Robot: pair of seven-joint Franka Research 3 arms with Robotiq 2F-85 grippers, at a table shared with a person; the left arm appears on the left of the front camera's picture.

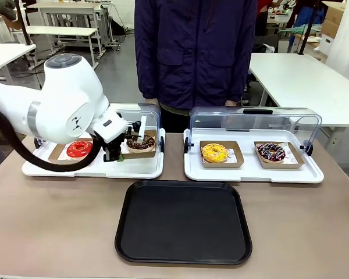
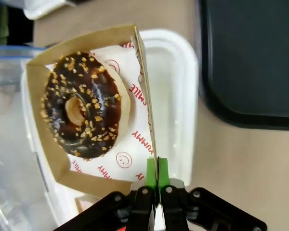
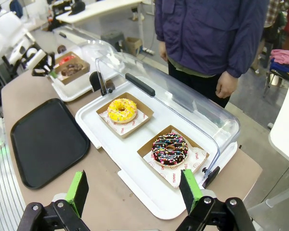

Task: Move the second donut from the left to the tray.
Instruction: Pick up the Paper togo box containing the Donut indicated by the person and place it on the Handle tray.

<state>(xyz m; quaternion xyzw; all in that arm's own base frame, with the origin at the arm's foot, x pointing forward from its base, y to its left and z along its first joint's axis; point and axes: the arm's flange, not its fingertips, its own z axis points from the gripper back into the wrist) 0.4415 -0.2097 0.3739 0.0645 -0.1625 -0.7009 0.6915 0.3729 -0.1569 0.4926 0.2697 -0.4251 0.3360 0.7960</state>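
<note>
The chocolate donut with tan nut bits lies in its brown cardboard holder, lifted just above the left white display tray. My left gripper is shut on the holder's thin side wall, green pads pinching it. From the front, this gripper sits just left of that donut. The black tray lies at the table's near middle. My right gripper hangs open above the table's right end, with nothing between its fingers.
A red-glazed donut is on the left display tray. The right display tray holds a yellow donut and a sprinkled dark donut under a raised clear lid. A person stands at the far side.
</note>
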